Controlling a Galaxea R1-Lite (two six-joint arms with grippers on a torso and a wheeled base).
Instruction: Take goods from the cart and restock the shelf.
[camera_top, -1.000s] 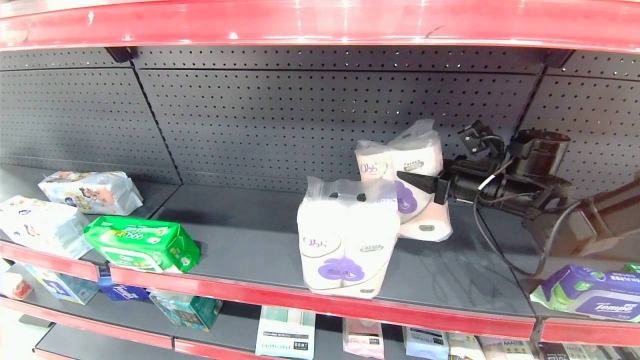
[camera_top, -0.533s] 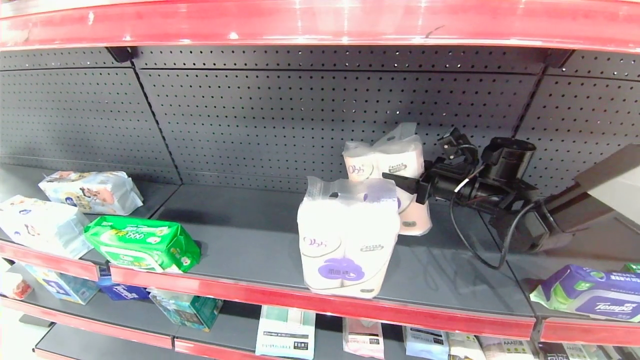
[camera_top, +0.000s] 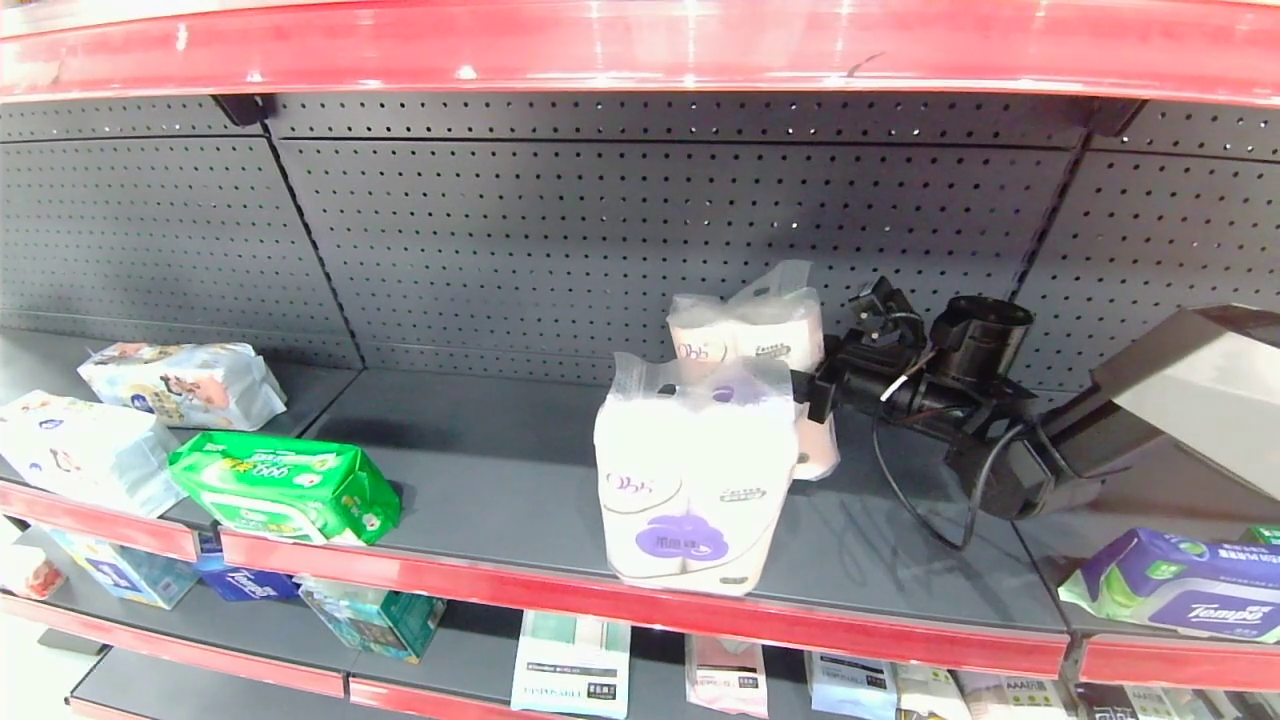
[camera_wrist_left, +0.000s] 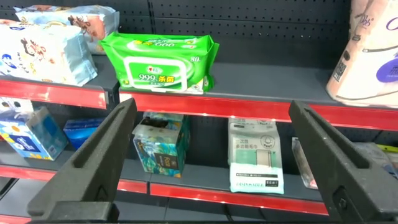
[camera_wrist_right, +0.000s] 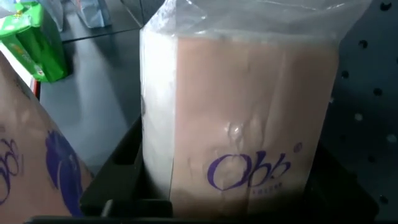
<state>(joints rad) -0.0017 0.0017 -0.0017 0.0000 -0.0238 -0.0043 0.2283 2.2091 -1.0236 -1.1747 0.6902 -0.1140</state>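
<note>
At the shelf (camera_top: 500, 480); right gripper (camera_top: 812, 386) holds roll pack (camera_top: 745, 330)

On shelf (camera_top: 480, 470): rear roll pack (camera_top: 745, 330) behind front roll pack (camera_top: 690, 490); wipes pack (camera_top: 285, 490) L.

- rear toilet roll pack (camera_top: 745, 325): lower half hidden behind front toilet roll pack (camera_top: 695, 480)
- purple wipes pack (camera_top: 1190, 590), right of front toilet roll pack: cut by edge
- lower-shelf packs (camera_top: 570, 665) below front toilet roll pack: cut by bottom edge

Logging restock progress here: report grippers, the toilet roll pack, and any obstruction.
Left gripper open, empty. Right gripper shut on toilet roll pack, over the shelf. Second pack stands directly in front, close.
</note>
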